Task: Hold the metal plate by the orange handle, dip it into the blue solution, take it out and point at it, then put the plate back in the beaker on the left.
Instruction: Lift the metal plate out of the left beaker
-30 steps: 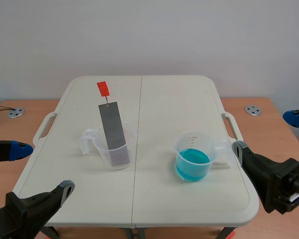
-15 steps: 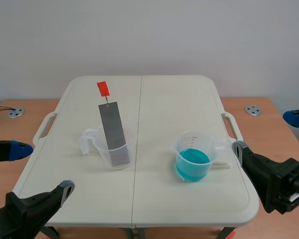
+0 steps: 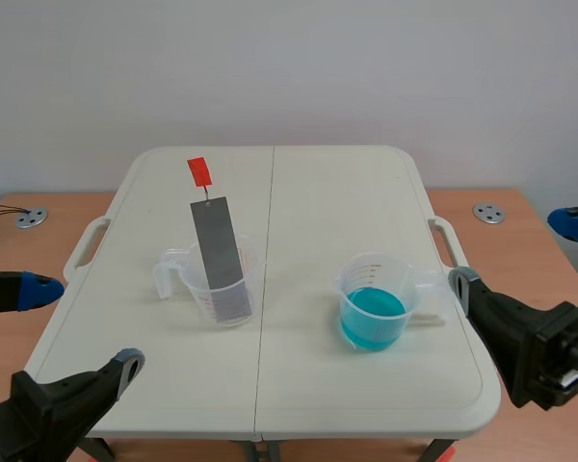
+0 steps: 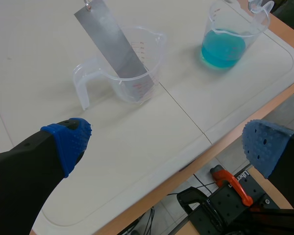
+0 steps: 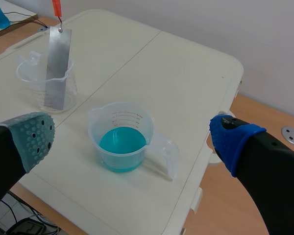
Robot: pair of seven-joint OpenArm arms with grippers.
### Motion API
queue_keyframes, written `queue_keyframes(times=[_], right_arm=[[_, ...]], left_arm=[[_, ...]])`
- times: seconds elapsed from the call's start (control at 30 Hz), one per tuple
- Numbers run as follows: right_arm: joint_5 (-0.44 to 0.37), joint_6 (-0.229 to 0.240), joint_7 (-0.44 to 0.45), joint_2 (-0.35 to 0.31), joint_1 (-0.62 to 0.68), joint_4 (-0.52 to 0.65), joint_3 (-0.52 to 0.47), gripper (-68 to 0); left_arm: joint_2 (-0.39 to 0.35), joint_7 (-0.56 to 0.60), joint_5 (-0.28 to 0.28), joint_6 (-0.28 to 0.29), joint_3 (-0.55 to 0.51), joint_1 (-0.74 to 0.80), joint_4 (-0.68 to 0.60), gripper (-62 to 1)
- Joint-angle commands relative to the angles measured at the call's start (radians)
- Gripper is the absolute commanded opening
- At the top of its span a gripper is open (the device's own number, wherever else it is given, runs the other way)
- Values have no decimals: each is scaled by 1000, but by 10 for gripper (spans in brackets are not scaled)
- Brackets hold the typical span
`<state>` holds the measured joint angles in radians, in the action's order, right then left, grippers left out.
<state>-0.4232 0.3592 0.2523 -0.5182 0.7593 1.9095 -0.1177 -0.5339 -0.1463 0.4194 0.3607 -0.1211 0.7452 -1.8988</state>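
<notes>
No step looked begun: the metal plate [image 3: 220,252] leaned in the clear beaker [image 3: 217,284] left of the blue solution [image 3: 373,315], orange handle [image 3: 200,172] untouched, and the left tool [image 4: 166,144] and right tool [image 5: 132,138] gaped wide, holding nothing.

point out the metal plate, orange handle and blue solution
metal plate [image 3: 217,241], scene view, strip's middle
orange handle [image 3: 199,172], scene view, tab's centre
blue solution [image 5: 121,142], right wrist view, liquid surface
</notes>
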Motion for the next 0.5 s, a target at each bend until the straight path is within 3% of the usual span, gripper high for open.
queue_keyframes(times=[0.0, 0.2, 0.4, 0.47], right_arm=[[-10, 1, 15, -5, -12, 14, -6, -12], [-10, 31, -41, -5, -48, 2, 16, -12], [-10, 32, -56, -5, -145, -58, 92, -12], [-11, 34, -63, -5, -187, -82, 125, -12]], left_arm=[[7, 14, 6, 1, -2, 5, -15, 14], [7, 13, 5, 0, -2, 5, -15, 14], [6, -7, 3, -18, -2, 5, -15, -3], [6, -9, 2, -27, -2, 5, -15, -236]])
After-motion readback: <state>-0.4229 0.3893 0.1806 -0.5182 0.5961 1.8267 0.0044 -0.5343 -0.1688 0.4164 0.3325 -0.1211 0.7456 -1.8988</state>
